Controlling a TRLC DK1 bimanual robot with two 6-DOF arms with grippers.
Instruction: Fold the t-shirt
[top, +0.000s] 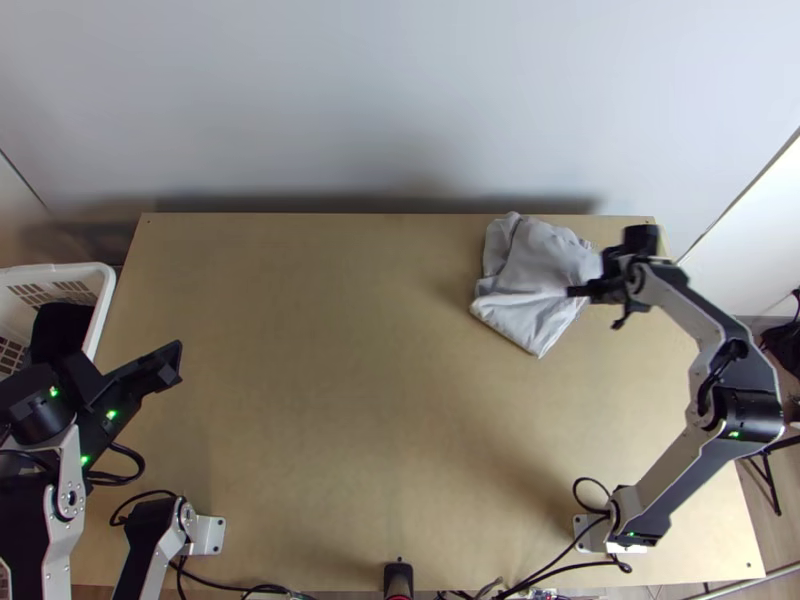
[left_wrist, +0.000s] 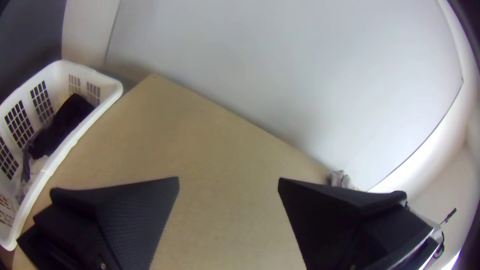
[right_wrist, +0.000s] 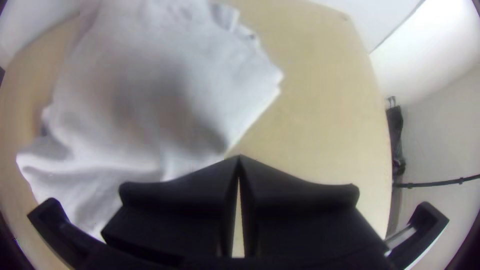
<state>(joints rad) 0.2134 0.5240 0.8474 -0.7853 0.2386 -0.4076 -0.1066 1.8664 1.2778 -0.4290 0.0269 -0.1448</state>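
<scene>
Wooden bench: T-shirt toward far edge, partly folded; wall behind; laundry basket at left edge. Left hand: open. Right hand: closed.

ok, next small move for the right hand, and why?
I'd probably open the right hand before going for the t-shirt: its fingertips meet with no cloth between them, by the shirt's edge, and the shirt lies creased with uneven edges.
</scene>
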